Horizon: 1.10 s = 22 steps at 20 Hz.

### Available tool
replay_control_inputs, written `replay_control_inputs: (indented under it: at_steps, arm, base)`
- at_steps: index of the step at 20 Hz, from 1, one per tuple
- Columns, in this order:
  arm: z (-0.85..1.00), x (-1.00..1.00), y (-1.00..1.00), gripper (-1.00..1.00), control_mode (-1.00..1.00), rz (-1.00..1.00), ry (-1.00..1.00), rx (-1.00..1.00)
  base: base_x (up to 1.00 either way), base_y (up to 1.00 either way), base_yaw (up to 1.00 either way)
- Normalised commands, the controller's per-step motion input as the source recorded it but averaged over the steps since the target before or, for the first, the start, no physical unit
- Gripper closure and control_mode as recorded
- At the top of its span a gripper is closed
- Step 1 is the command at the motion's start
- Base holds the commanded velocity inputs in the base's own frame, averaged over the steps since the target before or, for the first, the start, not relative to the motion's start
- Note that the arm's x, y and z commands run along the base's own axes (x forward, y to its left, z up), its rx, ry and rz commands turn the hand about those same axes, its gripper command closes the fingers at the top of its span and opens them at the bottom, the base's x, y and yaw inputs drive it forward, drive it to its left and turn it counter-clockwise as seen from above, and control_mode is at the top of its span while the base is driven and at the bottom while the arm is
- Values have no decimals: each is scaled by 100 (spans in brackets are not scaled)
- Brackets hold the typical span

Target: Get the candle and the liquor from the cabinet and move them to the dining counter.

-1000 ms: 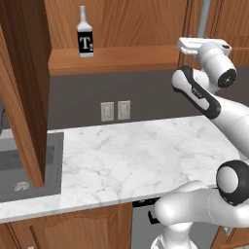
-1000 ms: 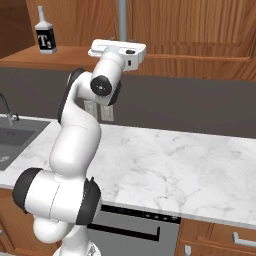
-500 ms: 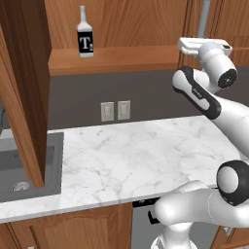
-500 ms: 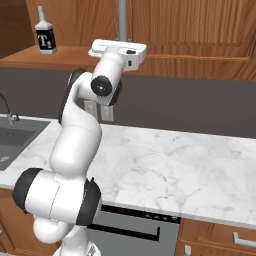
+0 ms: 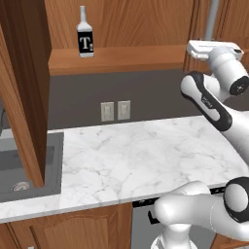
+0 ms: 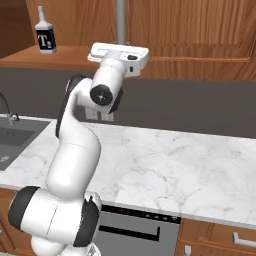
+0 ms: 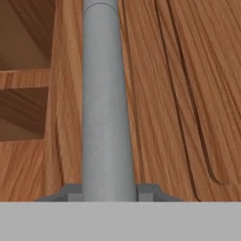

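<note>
Cabinet [image 5: 146, 29]: reddish-brown wood across the top of both base views. In the left base view its left door [image 5: 22, 87] stands swung open, running down the left side of the frame; the open compartment shows a flat wooden shelf floor and a wood back wall. In the hand view a slightly open raised-panel door fills the right half, and shelf edges show at the upper left.

Worktop [image 5: 146, 160]: white grey-veined marble across the middle of both base views, with a grey sink [image 5: 24, 165] set into it at the left edge.

Back wall [image 6: 200, 110]: a dark grey band between cabinet and worktop, carrying two pale wall sockets [image 5: 115, 111], centre-left in the left base view.

Arm [image 6: 75, 150]: white with dark joints, rising from the lower right of the left base view and the lower left of the right base view, its hand raised to the cabinet's lower edge.

Handle [image 7: 107, 99]: a long vertical grey bar, dead centre in the hand view; in the right base view it rises from the hand to the top edge, centre of the frame.

Gripper [image 7: 107, 194]: at the foot of the bar in the hand view, one finger tip [image 7: 70, 192] on each side of it, both pressed against it, so the jaws are clamped on the handle.

Liquor [image 5: 85, 40]: upright on the open shelf floor, upper left in both base views, black label with a white "T", well apart from the hand.

Candle: I cannot tell where it is.
</note>
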Motion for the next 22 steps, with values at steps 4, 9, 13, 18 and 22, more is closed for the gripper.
replay_control_inputs:
  at_steps: [4,9,13,18,22]
  arm:
    - [7,-71,-68,100,-100,0,0,0]
    - [12,-69,-72,100,-100,0,0,0]
    - [17,-68,-74,100,-100,0,0,0]
    - [18,-69,-74,100,-100,0,0,0]
    - [19,-74,-77,100,-100,0,1,0]
  base:
    - [0,0,0]
    - [0,0,0]
    - [0,0,0]
    - [0,0,0]
    - [0,0,0]
